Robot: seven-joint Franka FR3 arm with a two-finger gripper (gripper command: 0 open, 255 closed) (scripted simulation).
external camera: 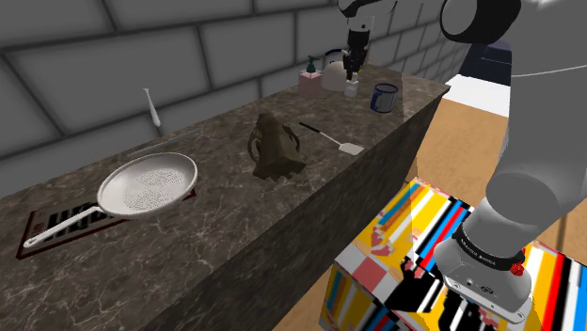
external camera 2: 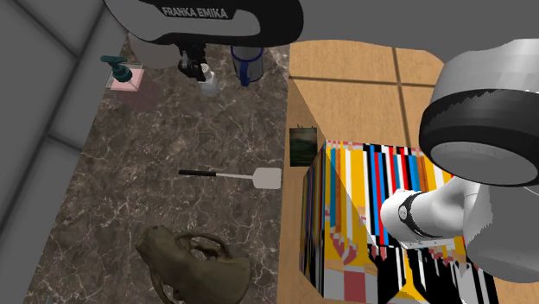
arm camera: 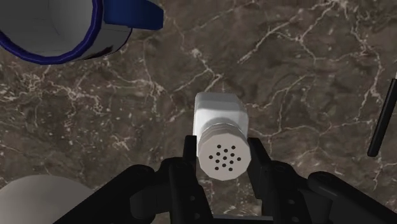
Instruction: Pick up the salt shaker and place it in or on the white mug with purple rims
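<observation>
- The claw point(arm camera: 222, 158) is pointing straight down and gripping the shaker point(arm camera: 219, 118). Its two fingers point(arm camera: 189, 153) are pressing on either side of the perforated cap, with no gap showing.
- The shaker is standing upright on the counter point(arm camera: 305, 76), white-bodied with a paler round cap. In the shoulder view it is sitting point(external camera: 351, 90) directly under the claw point(external camera: 352, 68). Whether its base is leaving the stone I cannot tell.
- It is looking small, light and rigid, so a modest squeeze should be enough. The cap is round and smooth, so it may be prone to slipping or twisting. A hold lower down, on the squarer body, would likely be sitting firmer.
- The mug point(arm camera: 105, 38), white with a dark blue rim and handle, is standing near the shaker, mouth up.
- A kettle point(external camera: 333, 73) and a soap bottle point(external camera: 309, 81) are standing just beyond, crowding the lift.
</observation>
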